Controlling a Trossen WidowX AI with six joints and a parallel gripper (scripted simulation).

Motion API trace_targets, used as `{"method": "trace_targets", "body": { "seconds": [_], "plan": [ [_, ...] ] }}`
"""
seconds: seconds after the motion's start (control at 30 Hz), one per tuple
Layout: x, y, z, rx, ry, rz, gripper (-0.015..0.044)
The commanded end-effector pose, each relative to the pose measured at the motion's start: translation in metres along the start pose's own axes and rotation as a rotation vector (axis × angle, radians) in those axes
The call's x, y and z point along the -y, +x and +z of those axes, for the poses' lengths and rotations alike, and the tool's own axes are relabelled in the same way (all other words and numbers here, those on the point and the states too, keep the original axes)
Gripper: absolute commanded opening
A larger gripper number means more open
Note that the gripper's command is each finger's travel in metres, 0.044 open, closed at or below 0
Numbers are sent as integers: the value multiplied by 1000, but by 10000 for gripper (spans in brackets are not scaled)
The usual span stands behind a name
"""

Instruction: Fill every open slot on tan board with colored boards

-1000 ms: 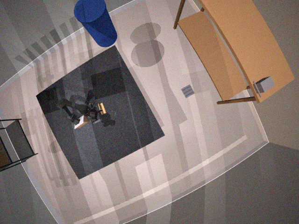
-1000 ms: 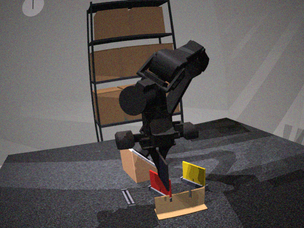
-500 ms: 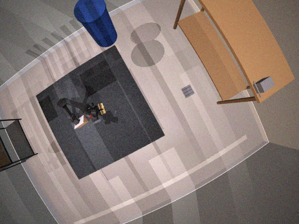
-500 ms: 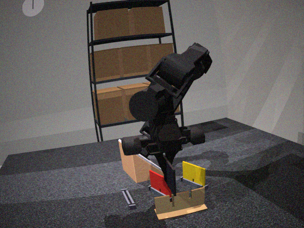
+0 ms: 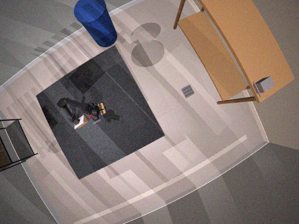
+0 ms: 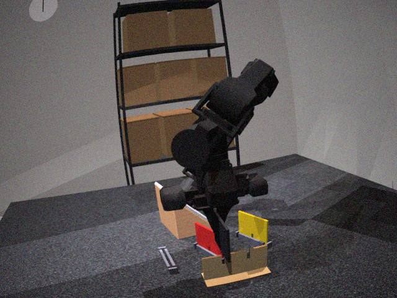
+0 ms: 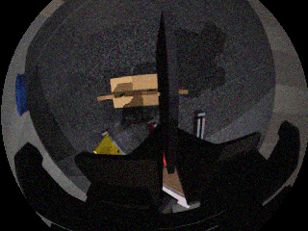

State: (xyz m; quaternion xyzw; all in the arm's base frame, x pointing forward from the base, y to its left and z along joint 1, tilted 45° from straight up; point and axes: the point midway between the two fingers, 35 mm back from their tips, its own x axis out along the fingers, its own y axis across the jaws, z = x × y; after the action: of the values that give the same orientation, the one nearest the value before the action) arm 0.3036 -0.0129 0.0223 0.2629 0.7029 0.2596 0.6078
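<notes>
The standing tan board (image 6: 248,260) (image 7: 137,90) (image 5: 102,108) has two slots in its top edge. My gripper (image 6: 216,216) (image 7: 164,127) (image 5: 96,111) is shut on a black board (image 6: 223,238) (image 7: 162,82) and holds it upright, crosswise to the tan board. The black board's lower end meets the tan board at the left slot; how deep it sits I cannot tell. The right slot (image 6: 248,253) is open. A red board (image 6: 205,238) (image 5: 90,115) and a yellow board (image 6: 253,226) (image 7: 108,145) stand in their holders just behind the tan board.
An empty grey holder (image 6: 168,259) (image 7: 199,122) lies to the left of the tan board. A tan box (image 6: 174,221) (image 5: 81,122) with a white top stands behind the arm. A shelf rack (image 6: 120,96) stands at the back wall. A blue barrel (image 5: 96,21) and a wooden table (image 5: 241,43) stand far off.
</notes>
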Motion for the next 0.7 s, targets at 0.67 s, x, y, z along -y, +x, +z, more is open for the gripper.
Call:
{"method": "trace_targets", "body": {
  "seconds": [0.67],
  "plan": [
    [0,17,0,2,7,5,0]
  ]
}}
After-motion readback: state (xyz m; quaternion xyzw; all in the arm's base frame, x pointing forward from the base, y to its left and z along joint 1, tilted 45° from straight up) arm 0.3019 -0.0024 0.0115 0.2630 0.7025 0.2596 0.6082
